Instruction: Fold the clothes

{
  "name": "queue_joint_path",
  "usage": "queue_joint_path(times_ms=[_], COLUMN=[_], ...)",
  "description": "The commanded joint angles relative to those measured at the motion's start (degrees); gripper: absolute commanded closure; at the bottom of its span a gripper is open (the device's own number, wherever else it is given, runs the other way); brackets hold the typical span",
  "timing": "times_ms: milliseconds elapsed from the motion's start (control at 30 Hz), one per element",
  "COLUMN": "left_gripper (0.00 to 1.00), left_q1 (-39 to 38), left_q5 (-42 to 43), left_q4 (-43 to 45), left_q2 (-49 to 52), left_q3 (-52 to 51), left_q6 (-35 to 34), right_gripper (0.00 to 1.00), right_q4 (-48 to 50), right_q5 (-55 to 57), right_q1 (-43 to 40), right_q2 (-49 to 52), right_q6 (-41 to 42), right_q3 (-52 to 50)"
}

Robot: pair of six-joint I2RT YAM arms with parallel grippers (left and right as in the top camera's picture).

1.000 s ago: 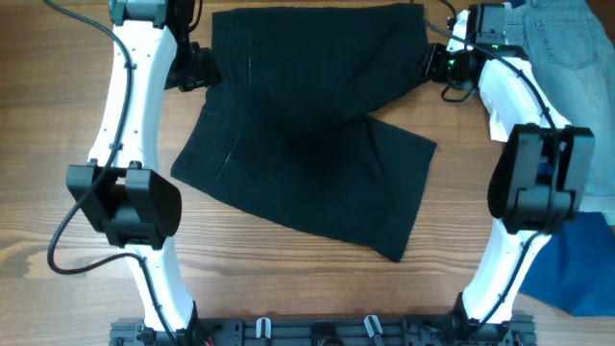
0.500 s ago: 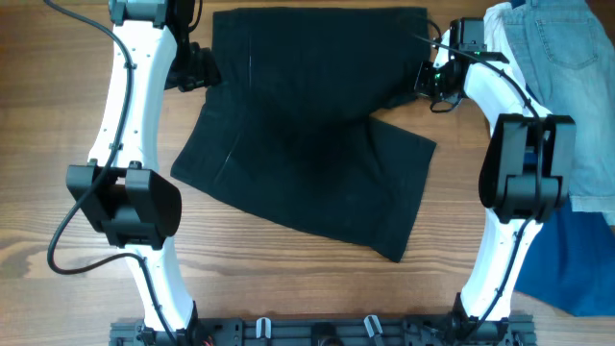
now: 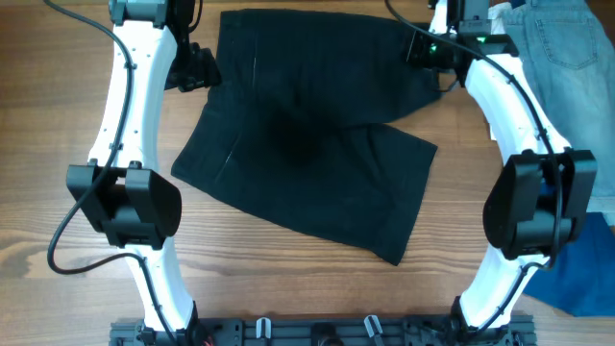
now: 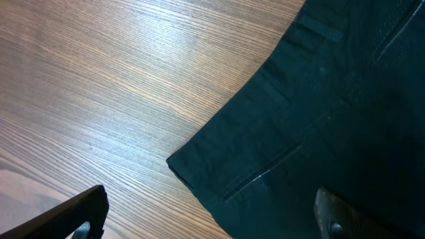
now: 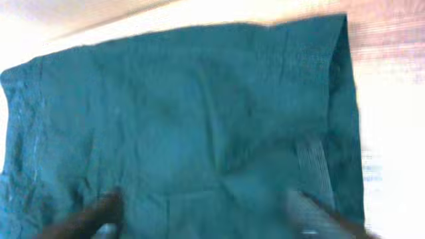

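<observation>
Clothes [image 3: 307,144]: one black garment lying spread flat on the wooden table [image 3: 58,144], between the two arms. The far part is roughly square. The near part splays wider, and its lowest corner points toward the arm bases. An overlapping edge crosses the right half. Left gripper [image 4: 209,199]: sits at the garment's far-left edge. In the left wrist view the fingers are spread wide, with a hemmed corner of the black fabric below them and bare wood beside it; nothing is gripped. Right gripper [image 5: 206,206]: sits over the garment's far-right corner. The right wrist view is blurred and washed out, so the cloth reads teal there. The two fingers are set well apart over the fabric, and nothing is pinched between them. Light-blue denim piece [image 3: 567,38]: beyond the garment's far-right corner, past the right arm, apart from the garment. Bright blue cloth [image 3: 586,274]: off the garment's near-right side, behind the right arm, well apart.
</observation>
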Motion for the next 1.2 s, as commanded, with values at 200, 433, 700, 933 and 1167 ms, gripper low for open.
queue_joint_path(times_ms=[200, 433, 700, 933, 1167], left_gripper=[0.0, 0.0, 0.06, 0.09, 0.21], left_q1=[0.3, 0.3, 4.2, 8.3, 15.1], left_q5=[0.5, 8.5, 13.2, 18.9, 22.0], left_q4=[1.2, 6.0, 8.2, 11.5, 2.2], left_q2=[-0.1, 2.7, 7.5, 8.1, 7.7], left_q3=[-0.5, -0.5, -4.4, -7.6, -12.1], left_q6=[0.7, 9.0, 11.9, 21.9, 13.6], right_gripper=[0.12, 0.35, 0.66, 0.91, 0.44], right_q4=[-18.2, -19.3, -20.5, -15.2, -18.9], right_q5=[-1.9, -6.6, -5.2, -5.2, -5.4], right_q1=[-8.9, -0.3, 9.4, 12.6, 8.3], right_q2=[-1.6, -1.6, -1.1, 0.7, 0.6], right_q6=[-2.7, -7.7, -6.7, -4.8, -3.7], right_q3=[-0.7, -1.7, -1.7, -1.6, -1.6])
